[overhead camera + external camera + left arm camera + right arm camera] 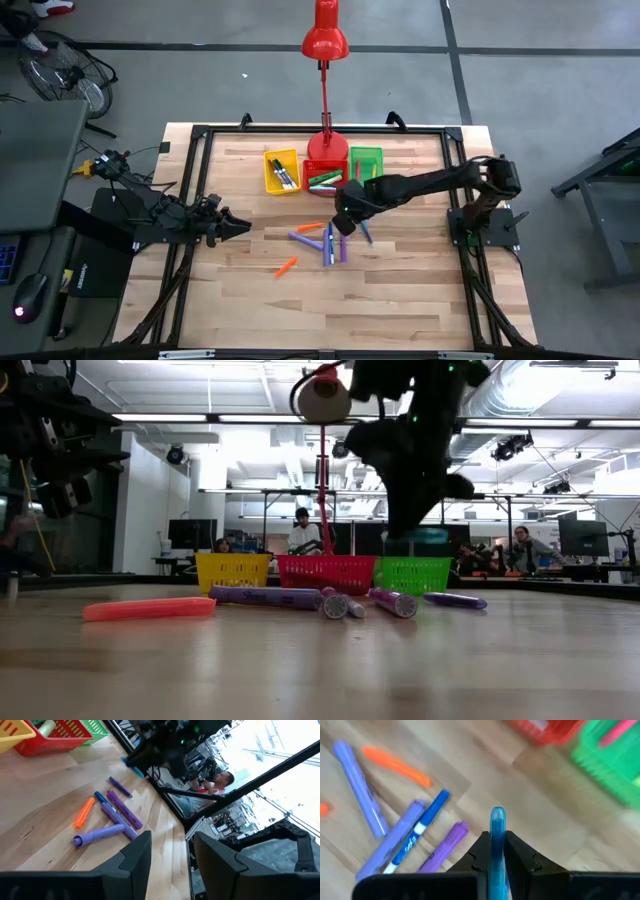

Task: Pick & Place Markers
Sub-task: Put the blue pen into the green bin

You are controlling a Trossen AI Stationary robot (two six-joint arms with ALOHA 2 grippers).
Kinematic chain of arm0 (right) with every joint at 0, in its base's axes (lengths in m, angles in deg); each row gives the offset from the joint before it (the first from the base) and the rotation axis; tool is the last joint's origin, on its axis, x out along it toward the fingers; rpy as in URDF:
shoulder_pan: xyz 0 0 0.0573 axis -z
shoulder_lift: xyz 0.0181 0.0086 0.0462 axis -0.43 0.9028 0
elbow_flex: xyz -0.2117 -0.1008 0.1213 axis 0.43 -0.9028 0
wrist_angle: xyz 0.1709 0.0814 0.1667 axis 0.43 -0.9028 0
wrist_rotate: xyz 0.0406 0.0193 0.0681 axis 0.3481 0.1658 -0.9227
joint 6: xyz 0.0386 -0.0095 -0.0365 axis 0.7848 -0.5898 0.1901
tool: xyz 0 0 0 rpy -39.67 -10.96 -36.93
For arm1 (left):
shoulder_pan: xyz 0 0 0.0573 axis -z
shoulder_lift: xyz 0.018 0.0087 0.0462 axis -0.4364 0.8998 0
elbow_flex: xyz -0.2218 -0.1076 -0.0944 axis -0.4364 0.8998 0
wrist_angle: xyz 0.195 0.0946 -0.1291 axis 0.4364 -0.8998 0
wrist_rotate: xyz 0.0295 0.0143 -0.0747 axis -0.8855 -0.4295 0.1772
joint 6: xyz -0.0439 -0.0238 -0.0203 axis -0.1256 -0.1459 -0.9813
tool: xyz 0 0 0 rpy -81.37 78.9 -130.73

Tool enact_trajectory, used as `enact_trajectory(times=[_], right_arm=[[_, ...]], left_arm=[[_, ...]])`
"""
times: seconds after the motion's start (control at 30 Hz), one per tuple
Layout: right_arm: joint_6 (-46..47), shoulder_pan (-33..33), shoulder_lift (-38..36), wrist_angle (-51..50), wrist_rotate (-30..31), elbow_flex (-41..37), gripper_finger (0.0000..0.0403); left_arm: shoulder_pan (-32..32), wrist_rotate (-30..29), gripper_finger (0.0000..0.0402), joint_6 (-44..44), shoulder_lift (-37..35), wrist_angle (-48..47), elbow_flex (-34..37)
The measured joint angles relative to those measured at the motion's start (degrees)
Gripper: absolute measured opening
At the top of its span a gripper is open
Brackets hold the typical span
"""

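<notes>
A: Where's the marker that matters right now?

B: A light blue marker sits pinched between the fingers of the right gripper, lifted clear of the table. Its long axis runs straight out along the fingers, cap end poking past the tips.

A: And the others?

B: A loose cluster lies on the wood just below that gripper: several purple markers, a blue marker among them, and an orange marker at the edge. Another orange marker lies apart, nearer the front of the table. More already sit in the bins.

A: Which bins?

B: A yellow bin, a red bin and a green bin stand in a row at the foot of the red lamp. From the wrist view, the red and green ones lie ahead of the held marker, the way its tip points, so I'd judge the move to be a short forward carry, then a release over a bin. Which colour a light blue one belongs in, I can't tell.

A: The other arm?

B: The left gripper waits at the left side, fingers parted, holding nothing. The right arm is plainly closer to both the cluster and the bins
</notes>
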Motion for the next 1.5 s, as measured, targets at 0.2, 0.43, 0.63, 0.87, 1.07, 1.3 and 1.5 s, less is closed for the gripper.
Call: enact_trajectory(times=[0.2,0.43,0.63,0.87,1.07,1.3,1.5], right_arm=[[-1.1,2.6,-5.3,-1.8,2.5,0.0,0.0026],[-4.3,7.3,-9.8,-3.2,3.8,0.0,0.0025],[-7.8,12.8,-10.0,-3.3,4.2,0.1,0.0027],[-12.5,20.2,-8.6,-2.0,5.4,0.0,0.0030],[-17.2,26.1,-5.6,0.2,2.7,0.0,0.0028],[-18.0,29.5,-1.6,4.4,-1.3,0.0,0.0034],[-18.6,29.9,0.6,5.0,-3.0,-0.1,0.0031]], left_arm=[[0.0,-1.2,0.0147,0.0,0.0,0.0,0.0],[0.0,-3.3,0.0147,0.0,0.0,0.0,0.0],[0.0,-4.8,0.0147,-0.1,0.0,0.0,0.0],[0.0,-5.1,0.0147,0.1,0.0,0.1,0.0],[0.0,-6.9,0.0147,-0.2,0.0,0.3,0.0],[0.0,-13.5,0.0147,1.5,0.0,0.5,-1.9],[0.0,-15.9,0.0147,3.3,0.0,1.0,-2.7]])
